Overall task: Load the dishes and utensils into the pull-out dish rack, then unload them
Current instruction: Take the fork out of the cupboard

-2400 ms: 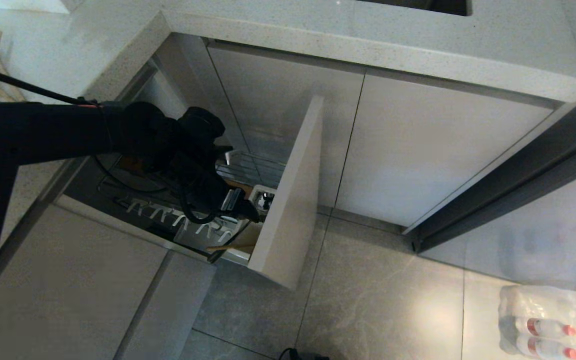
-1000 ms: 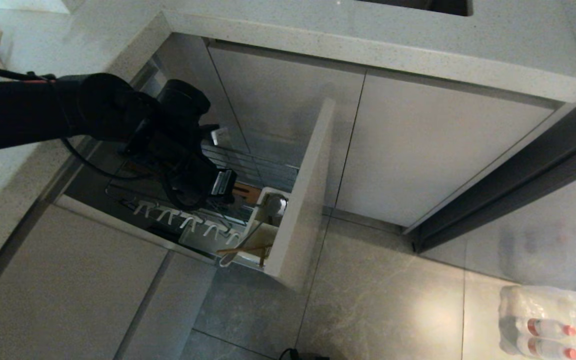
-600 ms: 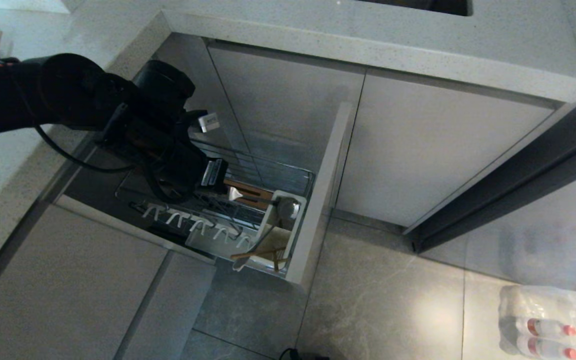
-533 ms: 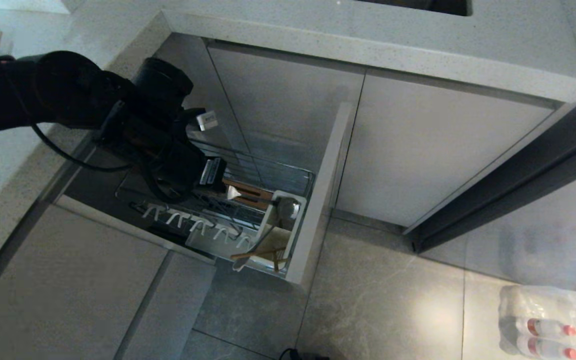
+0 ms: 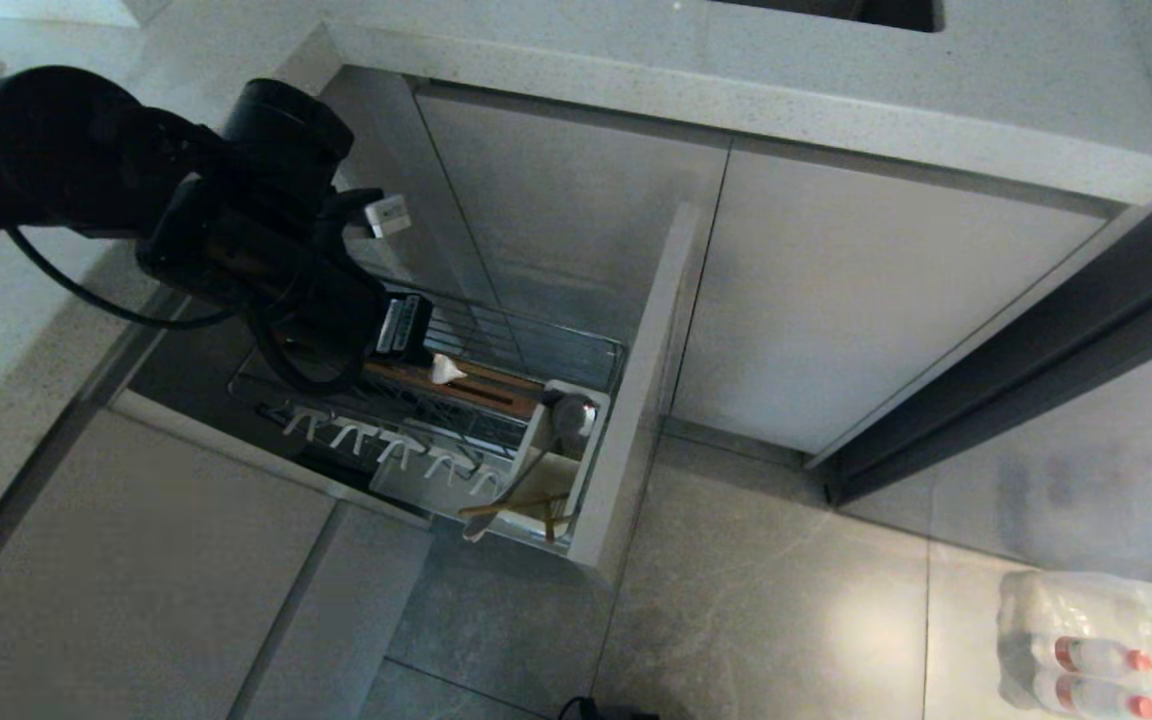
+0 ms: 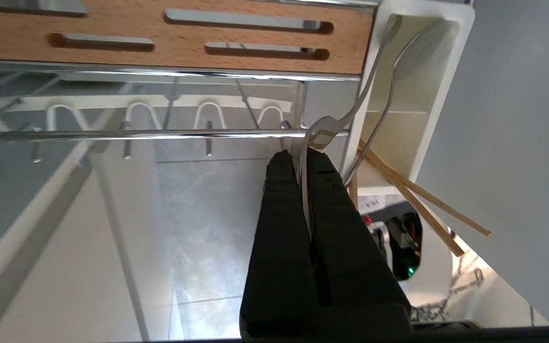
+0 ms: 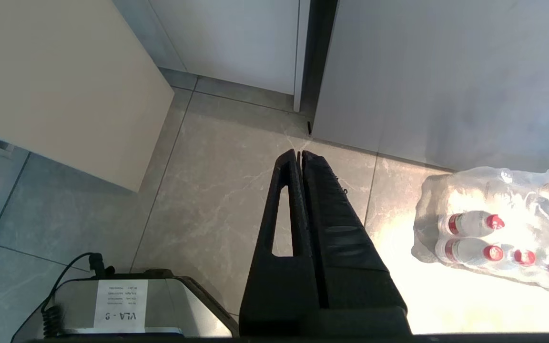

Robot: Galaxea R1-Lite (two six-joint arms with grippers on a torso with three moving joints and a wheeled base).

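Left wrist view, nearest first: the left gripper (image 6: 303, 155) has its fingers pressed together on a thin sliver of shiny metal (image 6: 306, 190) whose flat end pokes just past the tips; which utensil that sliver belongs to I cannot tell. Beyond the tips lie the white hooks (image 6: 210, 112) and the wooden strip (image 6: 174, 33) along the top of the frame. At upper right the white utensil cup (image 6: 446, 71) holds the spoon (image 6: 383, 114), with the chopsticks (image 6: 422, 202) leaning out of it toward the lower right.

In the head view the pull-out dish rack (image 5: 536, 335) has slid further out over the last two seconds. Its front panel (image 5: 651, 380) now sits further right of centre. Meanwhile the gripper has risen from beside the cup to the upper left, above the wooden strip.

No plate or bowl shows in the rack. The utensils look loaded, so the arm is probably lifting one out to unload it.

The right gripper (image 7: 299, 153) hangs pressed shut over the floor, near a pack of bottles (image 7: 493, 228).
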